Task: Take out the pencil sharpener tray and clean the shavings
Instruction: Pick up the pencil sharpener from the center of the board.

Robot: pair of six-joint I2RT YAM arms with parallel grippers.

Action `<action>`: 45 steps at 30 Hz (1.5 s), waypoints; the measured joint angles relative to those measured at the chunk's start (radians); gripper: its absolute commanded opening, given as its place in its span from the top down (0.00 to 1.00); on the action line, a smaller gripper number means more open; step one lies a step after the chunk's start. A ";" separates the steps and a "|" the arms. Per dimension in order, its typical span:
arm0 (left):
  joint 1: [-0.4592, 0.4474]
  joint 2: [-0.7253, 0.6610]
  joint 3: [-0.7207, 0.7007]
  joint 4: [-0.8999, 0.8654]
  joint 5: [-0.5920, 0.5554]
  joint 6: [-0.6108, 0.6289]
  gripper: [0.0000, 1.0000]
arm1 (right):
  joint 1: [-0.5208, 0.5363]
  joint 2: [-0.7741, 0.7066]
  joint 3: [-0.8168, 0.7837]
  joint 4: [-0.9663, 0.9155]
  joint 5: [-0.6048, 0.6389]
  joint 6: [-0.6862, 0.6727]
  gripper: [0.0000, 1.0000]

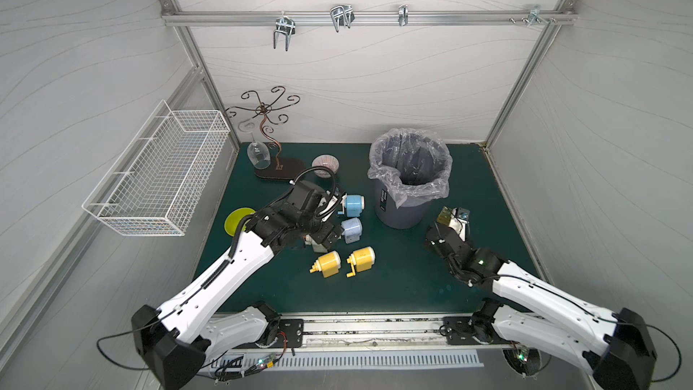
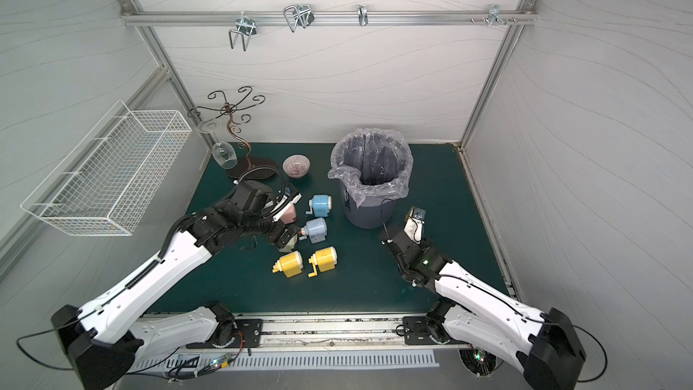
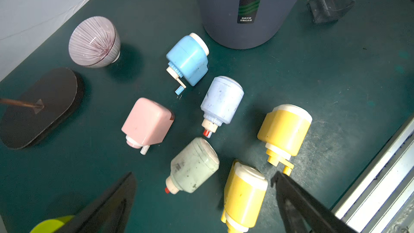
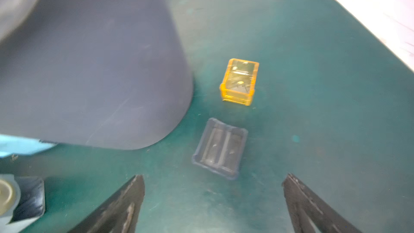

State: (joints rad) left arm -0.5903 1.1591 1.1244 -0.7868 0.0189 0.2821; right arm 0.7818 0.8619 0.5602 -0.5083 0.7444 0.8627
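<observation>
I'm seeing right gripper [image 4: 214, 175] gaping empty just short of clear tray [image 4: 220, 149], amber tray [image 4: 239, 81] beyond; left gripper [image 3: 203, 174] hanging wide over grey-green sharpener [image 3: 192, 160].

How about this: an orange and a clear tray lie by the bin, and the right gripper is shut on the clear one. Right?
Wrong on the grip: the right wrist view shows the right gripper open, the clear tray lying free on the mat. The orange tray and bin are as stated.

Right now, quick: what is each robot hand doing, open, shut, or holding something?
Left hand: open, holding nothing.
Right hand: open, holding nothing; a clear tray lies loose ahead of it.
</observation>
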 measured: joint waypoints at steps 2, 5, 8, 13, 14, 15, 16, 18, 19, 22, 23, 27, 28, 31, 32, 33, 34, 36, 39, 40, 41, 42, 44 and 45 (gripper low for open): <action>0.013 0.087 0.064 -0.021 0.047 0.041 0.01 | -0.087 -0.055 0.010 -0.031 -0.052 -0.028 0.04; 0.038 0.218 0.159 -0.042 0.111 0.119 0.01 | -0.204 -0.122 0.035 -0.056 -0.134 -0.086 0.04; 0.084 0.350 0.258 -0.085 0.190 0.222 0.01 | -0.309 -0.173 0.072 -0.074 -0.219 -0.159 0.04; 0.157 0.562 0.473 -0.198 0.292 0.397 0.08 | -0.399 -0.213 0.132 -0.112 -0.320 -0.272 0.04; 0.165 0.604 0.521 -0.221 0.297 0.432 0.10 | -0.400 -0.219 0.143 -0.122 -0.334 -0.292 0.04; 0.171 0.640 0.563 -0.240 0.300 0.467 0.12 | -0.399 -0.223 0.152 -0.131 -0.341 -0.307 0.03; 0.173 0.677 0.603 -0.256 0.304 0.499 0.15 | -0.392 -0.227 0.163 -0.142 -0.343 -0.320 0.03; 0.173 0.739 0.661 -0.286 0.306 0.561 0.16 | -0.373 -0.238 0.177 -0.164 -0.342 -0.341 0.02; 0.172 0.767 0.679 -0.298 0.307 0.585 0.17 | -0.361 -0.246 0.182 -0.175 -0.341 -0.351 0.01; 0.166 0.836 0.708 -0.329 0.302 0.635 0.17 | -0.329 -0.275 0.188 -0.209 -0.332 -0.375 0.01; 0.164 0.853 0.710 -0.334 0.294 0.648 0.16 | -0.319 -0.288 0.188 -0.220 -0.328 -0.383 0.01; 0.146 0.895 0.710 -0.338 0.256 0.678 0.15 | -0.293 -0.336 0.188 -0.251 -0.324 -0.398 0.01; 0.141 0.903 0.710 -0.336 0.247 0.682 0.15 | -0.288 -0.344 0.188 -0.257 -0.324 -0.401 0.01; 0.130 0.928 0.725 -0.329 0.225 0.692 0.15 | -0.278 -0.355 0.188 -0.275 -0.324 -0.407 0.01; 0.129 0.937 0.737 -0.326 0.222 0.694 0.15 | -0.275 -0.355 0.189 -0.279 -0.324 -0.409 0.01; 0.126 0.946 0.749 -0.320 0.221 0.695 0.15 | -0.272 -0.355 0.189 -0.283 -0.324 -0.410 0.01; 0.125 0.958 0.760 -0.314 0.221 0.695 0.15 | -0.270 -0.355 0.189 -0.286 -0.324 -0.412 0.01; 0.125 0.982 0.773 -0.296 0.220 0.696 0.14 | -0.264 -0.355 0.189 -0.287 -0.324 -0.416 0.01; 0.121 1.016 0.776 -0.266 0.216 0.702 0.13 | -0.256 -0.354 0.189 -0.288 -0.324 -0.419 0.01; 0.119 1.028 0.776 -0.259 0.216 0.703 0.13 | -0.253 -0.354 0.189 -0.288 -0.324 -0.419 0.01; 0.117 1.040 0.776 -0.253 0.216 0.704 0.13 | -0.251 -0.354 0.189 -0.288 -0.324 -0.420 0.01; 0.115 1.051 0.776 -0.248 0.215 0.705 0.14 | -0.249 -0.353 0.189 -0.288 -0.324 -0.420 0.01; 0.110 1.071 0.776 -0.237 0.212 0.709 0.15 | -0.247 -0.352 0.189 -0.288 -0.324 -0.420 0.01; 0.109 1.077 0.776 -0.234 0.211 0.710 0.16 | -0.246 -0.351 0.189 -0.288 -0.324 -0.420 0.01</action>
State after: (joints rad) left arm -0.4812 2.2360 1.8999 -1.0206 0.2302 0.9916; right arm 0.5358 0.5110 0.7490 -0.7959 0.4206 0.4427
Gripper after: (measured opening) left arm 0.853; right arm 0.987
